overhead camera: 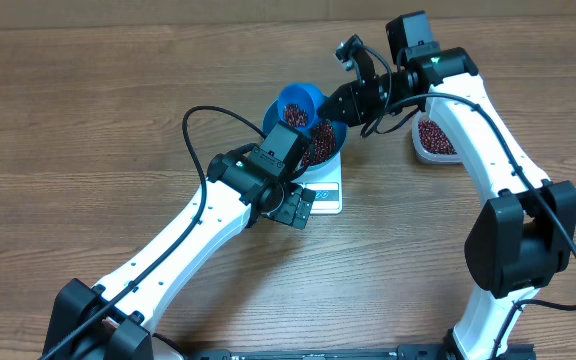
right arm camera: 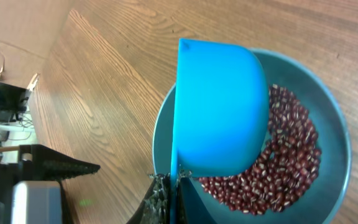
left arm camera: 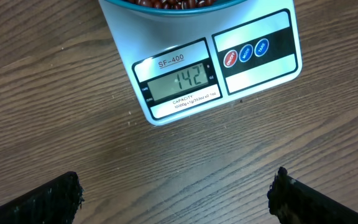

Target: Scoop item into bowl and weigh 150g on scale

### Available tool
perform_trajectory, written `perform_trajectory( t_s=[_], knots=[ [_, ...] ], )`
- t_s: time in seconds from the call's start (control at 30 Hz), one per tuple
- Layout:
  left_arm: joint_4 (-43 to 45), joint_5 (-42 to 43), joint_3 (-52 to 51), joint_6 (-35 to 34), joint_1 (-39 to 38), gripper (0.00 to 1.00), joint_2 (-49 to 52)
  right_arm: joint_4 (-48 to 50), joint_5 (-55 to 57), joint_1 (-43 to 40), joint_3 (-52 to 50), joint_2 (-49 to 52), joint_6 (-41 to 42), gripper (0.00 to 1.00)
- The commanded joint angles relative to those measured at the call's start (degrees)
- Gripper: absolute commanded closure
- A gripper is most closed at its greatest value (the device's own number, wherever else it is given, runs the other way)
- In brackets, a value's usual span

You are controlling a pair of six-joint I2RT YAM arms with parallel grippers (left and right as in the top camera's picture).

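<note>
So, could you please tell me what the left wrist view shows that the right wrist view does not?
Only the left wrist view shows the small white square digital scale, its display reading 142, and the open left tool. Only the right wrist view shows the small bright blue plastic scoop, gripped by the shut right tool. Both show the round deep blue bowl, its small dark red-brown beans and the wooden table.
</note>
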Motion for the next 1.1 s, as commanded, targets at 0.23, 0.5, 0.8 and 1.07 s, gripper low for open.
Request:
perform_trajectory(
  t_s=[0.23,0.5,0.8,1.07],
  knots=[
    [0.0,-0.7,-0.5,0.1,-0.1,0.01,-0.1,-0.5,5.0,-0.2,2.1,-1.5,-0.5,0.96],
    [0.0,-0.7,-0.5,0.1,-0.1,0.01,-0.1,-3.4,10.3,-0.2,5.8,-2.4,-3.5,0.96],
    [0.0,-0.7,-0.5,0.1,-0.1,0.01,-0.1,-8.2,15.2,-0.2,10.1,-4.7,-6.6,0.96],
    [0.0,-0.7,-0.5,0.1,-0.1,0.00,-0.1,-10.3,21.5,-0.1,10.1,-4.7,-16.8,0.96]
  ],
)
